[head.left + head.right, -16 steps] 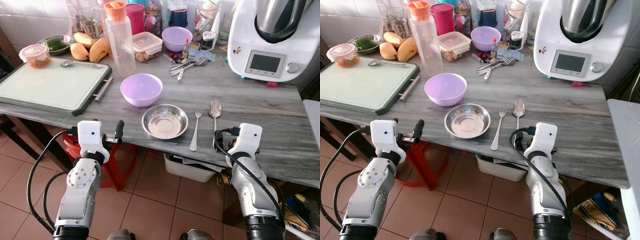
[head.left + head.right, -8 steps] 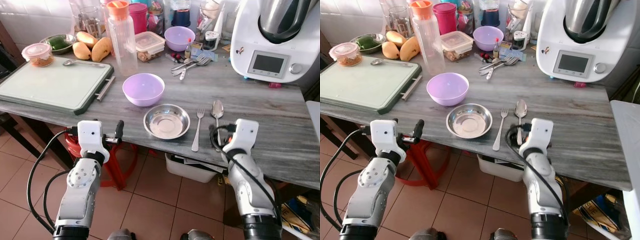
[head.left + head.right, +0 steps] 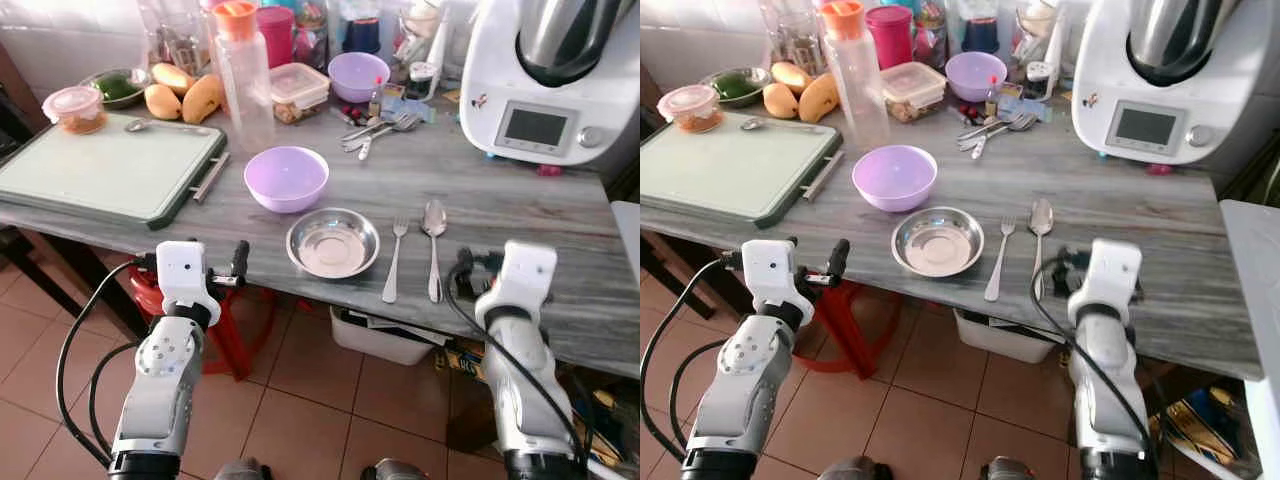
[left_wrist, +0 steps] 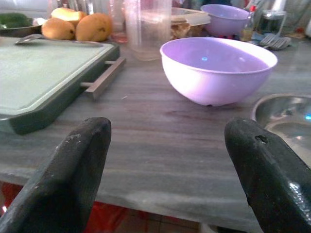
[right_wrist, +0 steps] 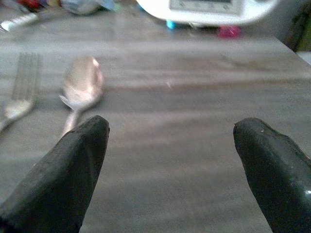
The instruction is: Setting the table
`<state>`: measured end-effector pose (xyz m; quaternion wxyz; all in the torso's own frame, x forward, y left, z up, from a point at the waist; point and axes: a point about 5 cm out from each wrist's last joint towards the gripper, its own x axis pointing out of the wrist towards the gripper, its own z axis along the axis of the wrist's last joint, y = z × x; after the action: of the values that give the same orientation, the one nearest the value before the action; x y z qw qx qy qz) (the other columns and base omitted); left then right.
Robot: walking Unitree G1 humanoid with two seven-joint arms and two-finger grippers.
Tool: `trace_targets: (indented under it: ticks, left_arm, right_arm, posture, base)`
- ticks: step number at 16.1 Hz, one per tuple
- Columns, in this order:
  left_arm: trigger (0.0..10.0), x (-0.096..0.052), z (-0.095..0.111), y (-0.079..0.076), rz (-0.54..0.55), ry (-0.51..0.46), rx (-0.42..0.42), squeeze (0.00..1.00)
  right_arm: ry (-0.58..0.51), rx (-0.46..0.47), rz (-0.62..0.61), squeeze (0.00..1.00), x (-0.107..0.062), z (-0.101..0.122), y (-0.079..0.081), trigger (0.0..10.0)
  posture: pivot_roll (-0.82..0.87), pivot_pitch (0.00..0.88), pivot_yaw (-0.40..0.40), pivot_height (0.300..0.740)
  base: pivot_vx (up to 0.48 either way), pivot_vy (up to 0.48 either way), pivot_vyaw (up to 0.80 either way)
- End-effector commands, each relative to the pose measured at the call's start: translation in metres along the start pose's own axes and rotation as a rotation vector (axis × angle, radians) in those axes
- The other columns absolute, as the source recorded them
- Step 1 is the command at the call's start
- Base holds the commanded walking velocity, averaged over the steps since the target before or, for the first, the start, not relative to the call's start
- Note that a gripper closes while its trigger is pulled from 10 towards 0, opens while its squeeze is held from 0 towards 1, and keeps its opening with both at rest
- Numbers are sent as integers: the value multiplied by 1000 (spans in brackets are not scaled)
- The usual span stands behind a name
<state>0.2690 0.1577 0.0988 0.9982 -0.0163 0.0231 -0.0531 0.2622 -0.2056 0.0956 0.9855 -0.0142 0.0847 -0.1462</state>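
Observation:
A steel dish (image 3: 332,243) lies near the front edge of the grey table (image 3: 520,215). A fork (image 3: 392,260) and a spoon (image 3: 433,240) lie side by side just right of it. A purple bowl (image 3: 287,178) stands behind the dish. My right gripper (image 3: 468,274) is at the table's front edge, just right of the spoon's handle. It is open and empty, with the spoon (image 5: 81,87) ahead of its fingers (image 5: 73,170). My left gripper (image 4: 167,179) is open and empty at the front edge, facing the purple bowl (image 4: 216,68).
A green cutting board (image 3: 105,165) fills the table's left side. At the back are a tall bottle (image 3: 240,70), mangoes (image 3: 180,98), a second purple bowl (image 3: 358,75), loose cutlery (image 3: 375,128) and a white kitchen machine (image 3: 545,75). A red stool (image 3: 235,330) stands under the table.
My right gripper has moved to the right, from over the spoon's handle to beside it. The spoon stays on the table. The left arm has not moved.

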Motion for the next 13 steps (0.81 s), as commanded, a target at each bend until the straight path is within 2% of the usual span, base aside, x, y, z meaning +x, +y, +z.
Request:
trace_targets:
  ticks: [1, 3, 4, 7, 10, 13]
  left_arm:
    - [10000, 1, 4, 1, -1, -13, 10, 0]
    - [10000, 2, 4, 1, -1, -13, 13, 0]
    - [10000, 2, 4, 1, -2, -13, 12, 0]
    - [10000, 0, 4, -1, -1, -12, 11, 0]
    - [10000, -1, 4, 1, 4, -10, 14, 0]
    - [10000, -2, 4, 1, 4, -7, 16, 0]
  right_arm:
    - [0, -11, -3, 0, -2, 4, 1, 10000]
    - [58, 10, 26, 0, -3, -7, 5, 10000]
    - [61, 12, 85, 0, 0, -7, 13, 10000]
    - [102, 30, 154, 0, 2, -12, 26, 10000]
    - [142, -8, 162, 0, 3, -17, 29, 10000]
    - [205, 27, 156, 0, 0, -25, 27, 10000]
  posture:
    - [-34, 0, 31, 740]
    - [-34, 0, 32, 740]
    - [-32, 0, 32, 740]
    - [-25, 0, 30, 740]
    - [-20, 0, 29, 740]
    - [-23, 0, 31, 740]
  base:
    - [0, 0, 0]
    - [0, 0, 0]
    - [0, 0, 0]
    - [0, 0, 0]
    - [0, 0, 0]
    - [0, 0, 0]
